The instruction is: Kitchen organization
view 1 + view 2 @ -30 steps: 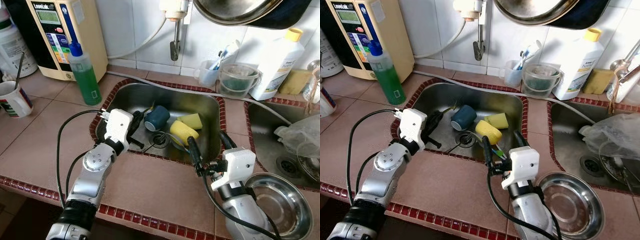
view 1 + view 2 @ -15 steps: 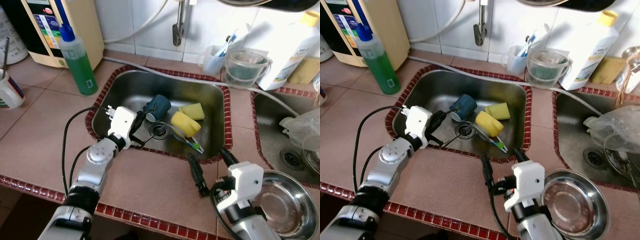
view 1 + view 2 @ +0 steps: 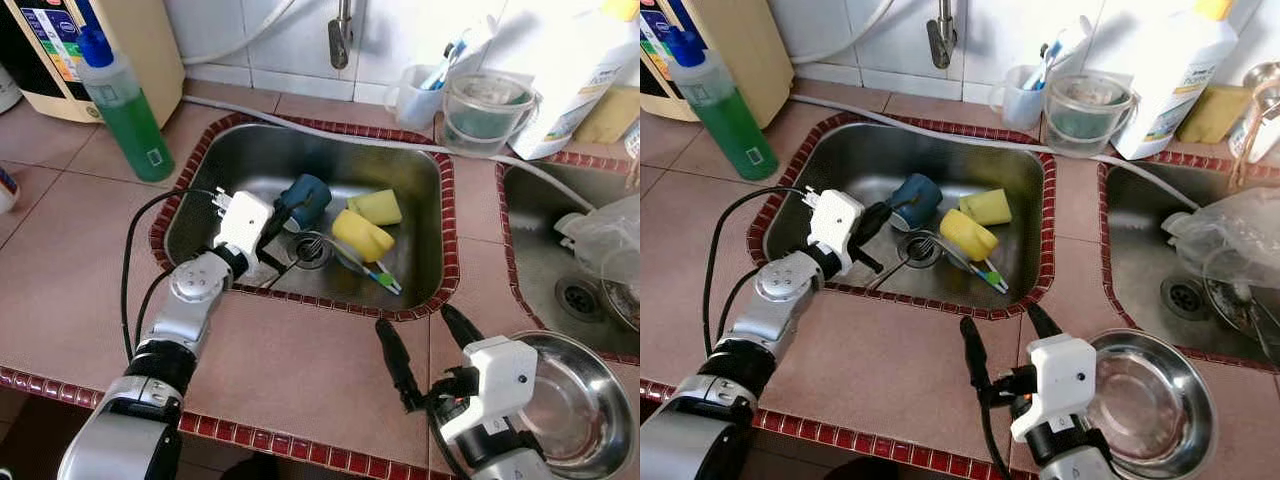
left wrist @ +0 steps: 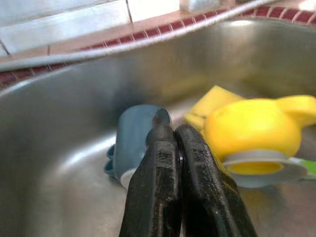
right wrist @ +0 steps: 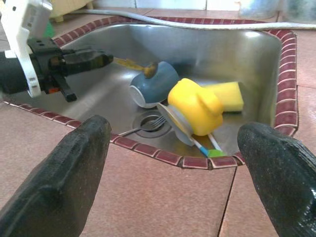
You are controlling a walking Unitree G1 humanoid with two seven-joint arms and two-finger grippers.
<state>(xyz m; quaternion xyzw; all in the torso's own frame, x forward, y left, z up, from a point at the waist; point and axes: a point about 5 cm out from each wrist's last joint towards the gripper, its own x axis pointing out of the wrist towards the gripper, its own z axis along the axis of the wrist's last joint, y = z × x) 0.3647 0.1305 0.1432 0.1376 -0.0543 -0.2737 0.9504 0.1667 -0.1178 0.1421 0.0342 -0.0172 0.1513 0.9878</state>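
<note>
Terracotta-tiled worktop (image 3: 70, 270) frames a steel sink (image 3: 240, 170) edged in dark red mosaic, where the washing-up lies unsorted. On the sink floor are a blue cup (image 3: 303, 197) tipped on its side, a yellow cup (image 3: 361, 235) also on its side, a yellow sponge (image 3: 375, 206), a toothbrush (image 3: 382, 280) and a fork (image 3: 902, 258) across the drain.

The robot's left hand (image 3: 880, 215) reaches over the near rim with its two black fingers (image 4: 163, 182) pressed shut; they appear to pinch a thin yellowish stick (image 5: 129, 63) whose far end touches the blue cup, though what the stick is cannot be made out. The right hand (image 3: 420, 345) hovers over the worktop just in front of the sink, fingers spread wide and holding nothing, beside a steel bowl (image 3: 580, 400) on the right.

Judged from how things lie, the tidying is at an early stage: every item is in the sink and none has been lifted out.

A green soap bottle (image 3: 120, 100) stands by a beige appliance (image 3: 110, 40) at the back left; a clear tub (image 3: 483, 110), a small white cup of brushes (image 3: 420, 95) and a white bottle (image 3: 1175, 70) line the wall. The tap (image 3: 340, 35) is cut off at the top, and a second basin (image 3: 1140, 250) on the right holds a crumpled plastic bag (image 3: 1230, 245) hiding its contents.
</note>
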